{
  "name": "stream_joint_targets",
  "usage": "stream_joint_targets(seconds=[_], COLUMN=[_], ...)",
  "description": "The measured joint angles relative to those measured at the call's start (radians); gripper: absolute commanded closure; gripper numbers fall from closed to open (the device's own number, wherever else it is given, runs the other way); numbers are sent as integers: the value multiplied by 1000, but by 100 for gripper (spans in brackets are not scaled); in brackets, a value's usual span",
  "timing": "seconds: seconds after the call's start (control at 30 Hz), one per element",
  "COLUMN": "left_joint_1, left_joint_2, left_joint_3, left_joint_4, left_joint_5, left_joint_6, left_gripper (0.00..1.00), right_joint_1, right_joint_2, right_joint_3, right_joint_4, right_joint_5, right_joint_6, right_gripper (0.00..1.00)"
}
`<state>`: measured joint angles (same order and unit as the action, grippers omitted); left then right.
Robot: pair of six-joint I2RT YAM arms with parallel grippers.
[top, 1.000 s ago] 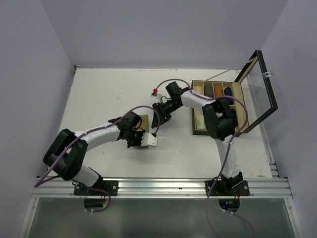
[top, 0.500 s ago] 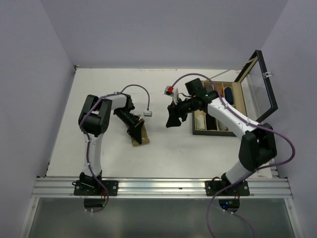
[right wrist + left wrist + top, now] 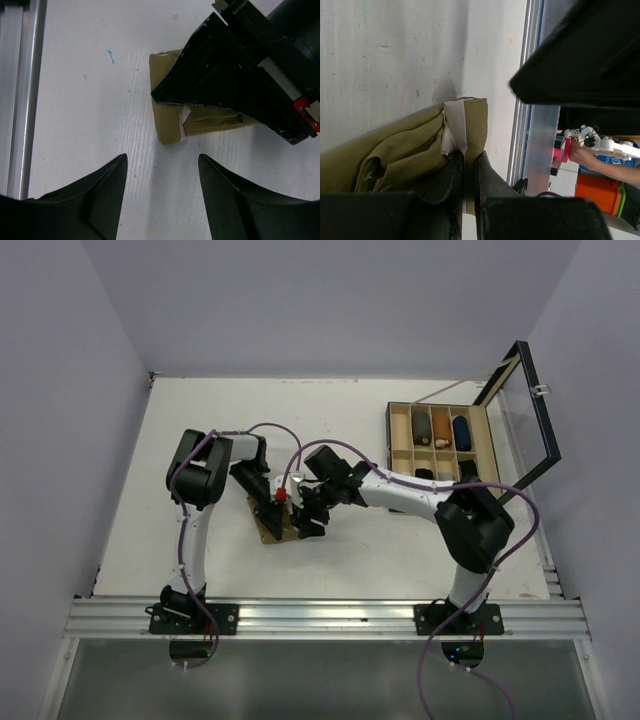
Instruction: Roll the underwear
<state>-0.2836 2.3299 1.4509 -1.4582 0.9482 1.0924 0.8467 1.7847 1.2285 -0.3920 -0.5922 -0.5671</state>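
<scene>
Olive-tan underwear (image 3: pixel 405 150) lies bunched on the counter (image 3: pixel 75 125), its cream-banded edge pinched in the narrow left claw (image 3: pixel 468 161), so the wide, empty right claw (image 3: pixel 162 160) just beside its end should close on the loose cloth for a tight roll.

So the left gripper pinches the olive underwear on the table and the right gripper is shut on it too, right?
Not quite: the right gripper is open, its fingers apart next to the olive underwear, holding nothing, as the right wrist view shows. The left gripper does pinch it on the table.
</scene>
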Motion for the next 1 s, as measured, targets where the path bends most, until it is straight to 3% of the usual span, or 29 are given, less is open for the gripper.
stream_joint_targets(seconds=[0.3, 0.7, 0.93, 1.0], left_joint_1=[0, 0, 0, 1], left_joint_2=[0, 13, 13, 13], left_joint_3=[-5, 0, 0, 0], left_joint_4=[-3, -19, -20, -20], left_joint_5=[-5, -5, -6, -7], left_joint_6=[5, 11, 11, 11], left_gripper=[86, 83, 80, 76], right_joint_1=[26, 77, 75, 75], right_joint_2=[71, 158, 191, 192], right_joint_3=[-6, -6, -4, -3], right_joint_4=[106, 167, 187, 183], right_joint_5=[-5, -24, -31, -34], right_joint_6=[-90, -136, -172, -177], right_gripper=[38, 55, 98, 100])
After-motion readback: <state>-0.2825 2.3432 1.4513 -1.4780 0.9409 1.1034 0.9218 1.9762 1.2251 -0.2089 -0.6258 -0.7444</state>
